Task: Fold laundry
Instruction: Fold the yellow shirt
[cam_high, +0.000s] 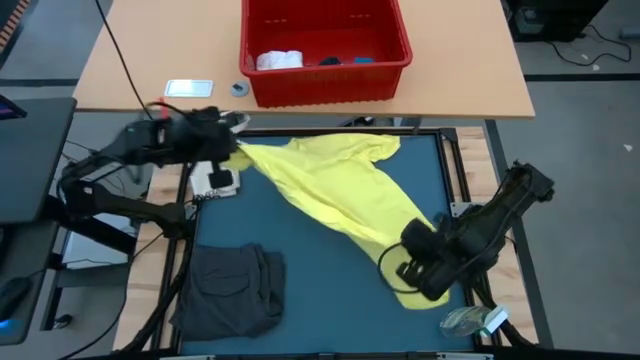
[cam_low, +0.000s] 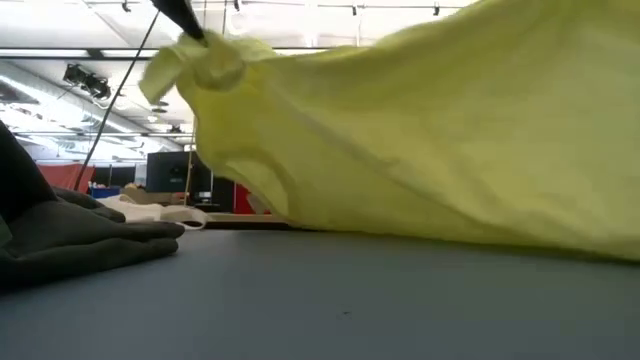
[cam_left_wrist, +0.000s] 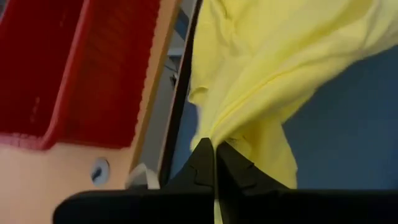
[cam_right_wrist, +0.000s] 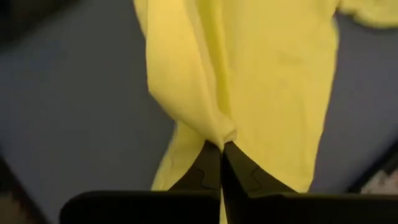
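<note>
The yellow T-shirt (cam_high: 335, 190) stretches slantwise across the blue mat, from my left gripper (cam_high: 236, 150) at the far left to my right gripper (cam_high: 420, 235) at the near right. Both grippers are shut on it. It also shows in the low view (cam_low: 430, 140), lifted at its left end. A dark grey garment (cam_high: 235, 290) lies folded on the mat's near left. White and blue pieces (cam_high: 280, 60) lie in the red basket. My left gripper pinches a bunched corner of the shirt (cam_left_wrist: 217, 138) between its two fingers, held above the mat; the cloth runs away from it in drawn folds. My right gripper pinches a gathered fold of the shirt (cam_right_wrist: 221, 135) between its two fingers; cloth hangs past the fingers on both sides.
The red basket (cam_high: 325, 85) stands on the wooden table beyond the mat. A small white object (cam_high: 215, 180) sits at the mat's left edge. A clear plastic item (cam_high: 475, 320) lies at the near right corner. Bare mat shows at the near middle.
</note>
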